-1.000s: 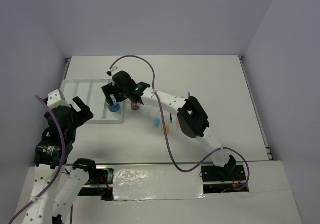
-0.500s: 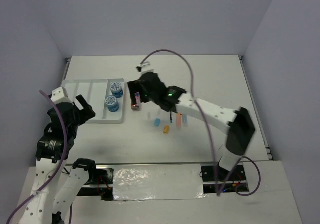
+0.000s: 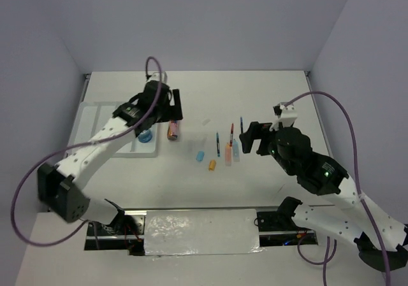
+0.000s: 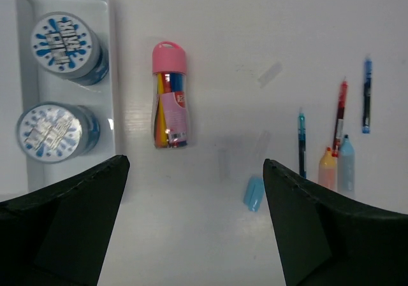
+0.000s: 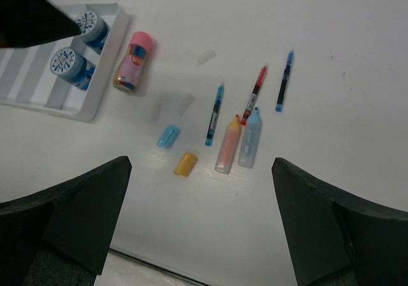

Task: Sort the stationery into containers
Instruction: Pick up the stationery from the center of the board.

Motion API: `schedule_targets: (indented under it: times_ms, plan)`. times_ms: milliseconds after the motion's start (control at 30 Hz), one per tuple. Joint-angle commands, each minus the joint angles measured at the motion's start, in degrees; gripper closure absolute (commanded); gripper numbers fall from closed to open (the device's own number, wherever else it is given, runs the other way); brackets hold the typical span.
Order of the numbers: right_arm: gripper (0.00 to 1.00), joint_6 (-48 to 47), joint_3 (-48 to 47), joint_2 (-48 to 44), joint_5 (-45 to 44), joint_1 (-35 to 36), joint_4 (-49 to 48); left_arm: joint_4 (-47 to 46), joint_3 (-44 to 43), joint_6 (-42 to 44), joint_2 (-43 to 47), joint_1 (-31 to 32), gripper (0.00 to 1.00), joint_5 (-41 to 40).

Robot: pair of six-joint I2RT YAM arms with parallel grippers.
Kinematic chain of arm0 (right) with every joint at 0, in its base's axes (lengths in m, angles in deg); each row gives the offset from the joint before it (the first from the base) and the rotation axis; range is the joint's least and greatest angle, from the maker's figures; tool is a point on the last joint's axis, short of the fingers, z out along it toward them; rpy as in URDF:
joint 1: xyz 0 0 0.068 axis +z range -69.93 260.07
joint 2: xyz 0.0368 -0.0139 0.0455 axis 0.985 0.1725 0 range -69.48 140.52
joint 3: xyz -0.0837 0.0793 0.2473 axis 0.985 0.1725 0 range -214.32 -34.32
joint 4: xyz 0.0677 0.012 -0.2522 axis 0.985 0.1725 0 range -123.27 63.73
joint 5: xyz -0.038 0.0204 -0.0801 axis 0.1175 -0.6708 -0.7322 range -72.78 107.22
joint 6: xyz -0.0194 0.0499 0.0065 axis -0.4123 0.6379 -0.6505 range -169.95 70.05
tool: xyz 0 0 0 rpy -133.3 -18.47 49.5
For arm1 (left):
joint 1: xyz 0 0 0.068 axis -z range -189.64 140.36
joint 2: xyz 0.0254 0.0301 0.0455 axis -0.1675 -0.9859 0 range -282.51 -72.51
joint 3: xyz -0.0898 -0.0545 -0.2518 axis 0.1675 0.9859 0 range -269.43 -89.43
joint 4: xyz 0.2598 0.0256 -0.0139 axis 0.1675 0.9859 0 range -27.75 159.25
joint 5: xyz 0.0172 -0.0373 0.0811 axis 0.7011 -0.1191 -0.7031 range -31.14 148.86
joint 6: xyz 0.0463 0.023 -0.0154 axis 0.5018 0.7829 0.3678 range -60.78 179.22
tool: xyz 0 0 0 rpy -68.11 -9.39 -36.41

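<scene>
The white tray (image 3: 94, 115) lies at the left, partly under my left arm. Two blue-white tubs (image 4: 64, 47) (image 4: 54, 133) stand in its rightmost compartment. A pink-orange cylinder (image 4: 169, 95) lies just right of the tray. My left gripper (image 3: 167, 111) hovers open above it, holding nothing. Further right lie a light-blue cap (image 5: 168, 135), an orange cap (image 5: 185, 164), a teal pen (image 5: 215, 115), a red pen (image 5: 255, 95), a blue pen (image 5: 284, 81), a peach marker (image 5: 227, 144) and a light-blue marker (image 5: 249, 139). My right gripper (image 3: 253, 139) hangs open and empty, right of the markers.
Three clear pieces (image 4: 270, 74) (image 4: 261, 143) (image 4: 223, 162) lie between the cylinder and the pens. The tray's other three compartments (image 5: 29, 69) hold nothing. Grey walls close in the table on three sides.
The right arm has left the tray and cylinder and drawn back to the right of the pens. The left arm has swung out from the left over the tray's right end.
</scene>
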State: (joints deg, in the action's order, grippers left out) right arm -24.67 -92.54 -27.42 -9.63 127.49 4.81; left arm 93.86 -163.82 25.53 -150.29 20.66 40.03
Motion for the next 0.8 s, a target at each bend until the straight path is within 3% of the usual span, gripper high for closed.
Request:
schedule_targets:
  times_ms: [0, 133, 233, 533, 767]
  plan:
    - [0.0, -0.05, 1.26, -6.09, 1.7, 0.04, 5.68, 1.69, -6.18, 0.91, -11.84, 0.46, 0.0, -4.2]
    - [0.0, 0.03, 2.58, -9.1, 4.17, 0.13, 7.0, 5.21, -13.67, 2.14, -26.25, 0.28, 0.01, -4.37]
    - [0.0, -0.58, 4.77, -10.16, 8.46, 0.13, 5.78, 5.47, -16.04, 2.4, -30.49, -0.25, 0.03, -3.06]
    - [0.0, -1.98, 8.82, -9.98, 14.98, 0.22, 2.17, 6.97, -20.53, 3.11, -39.55, -2.62, 0.08, -1.74]
    - [0.0, -2.07, 7.68, -9.46, 15.07, 0.22, 2.26, 3.99, -15.27, 1.09, -41.23, -3.49, 0.15, -0.95]
